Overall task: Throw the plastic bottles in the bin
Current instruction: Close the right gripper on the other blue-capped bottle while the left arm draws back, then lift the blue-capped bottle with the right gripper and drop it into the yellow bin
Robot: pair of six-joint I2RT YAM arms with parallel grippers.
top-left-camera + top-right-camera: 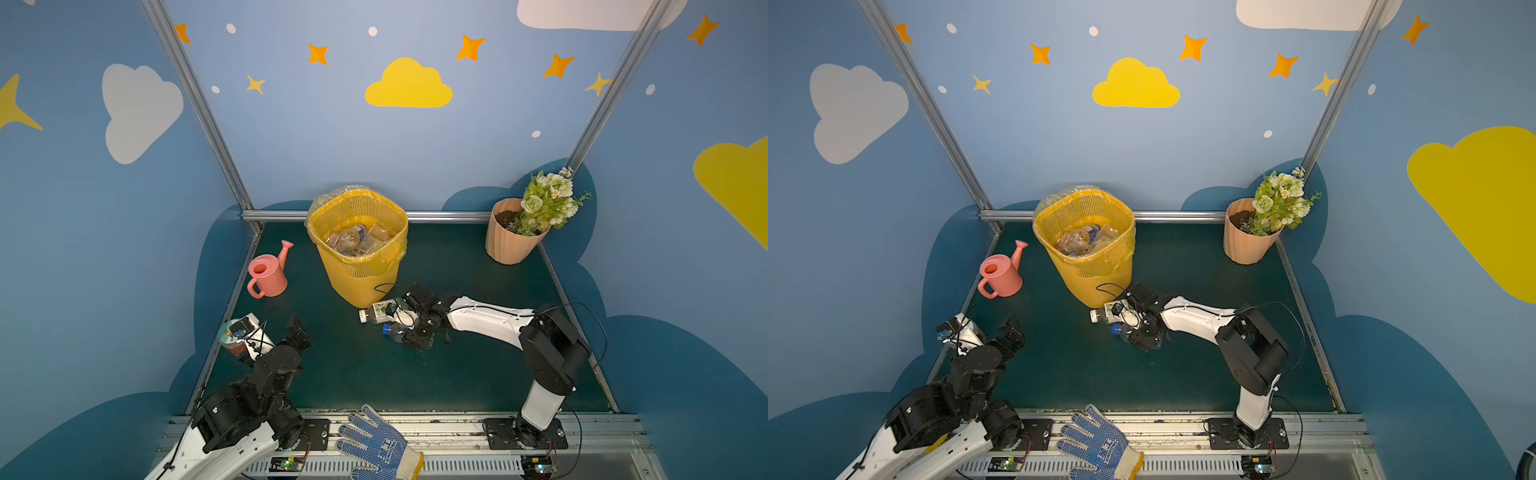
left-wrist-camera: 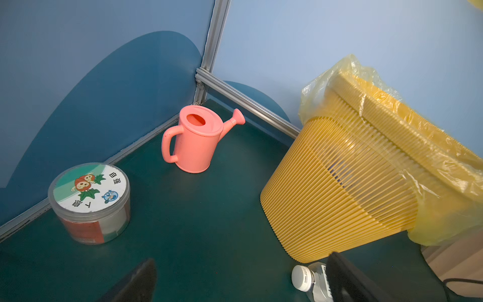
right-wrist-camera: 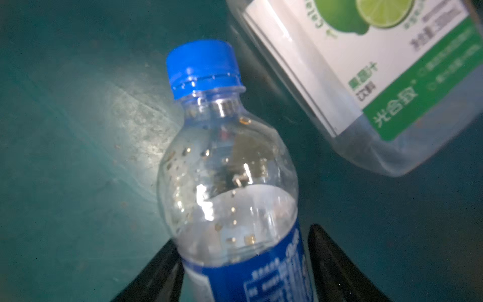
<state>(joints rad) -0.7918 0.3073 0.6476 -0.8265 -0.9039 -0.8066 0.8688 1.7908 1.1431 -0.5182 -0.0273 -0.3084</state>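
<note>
Yellow bin [image 1: 361, 274]: back-middle of the green mat [image 1: 353, 374], bag-lined, clear bottles [image 1: 353, 241] inside.
Blue-capped bottle [image 3: 227, 170]: lying on the mat just before the bin's foot; green-label bottle [image 3: 379, 78] just beside it.
Right gripper [image 3: 243, 236]: fingers [image 3: 162, 277] flank the blue-capped bottle's label closely; clamped or not, cannot tell.
Left gripper [image 2: 240, 282]: jaws wide apart, empty, by the round jar [image 2: 88, 204] at the mat's left edge.

clear glossy plastic bottle [image 3: 227, 183]; ribbed matt plastic bin [image 1: 361, 274]; thin shiny film liner [image 2: 444, 222]; scuffed matt tabletop [image 3: 78, 157].
</note>
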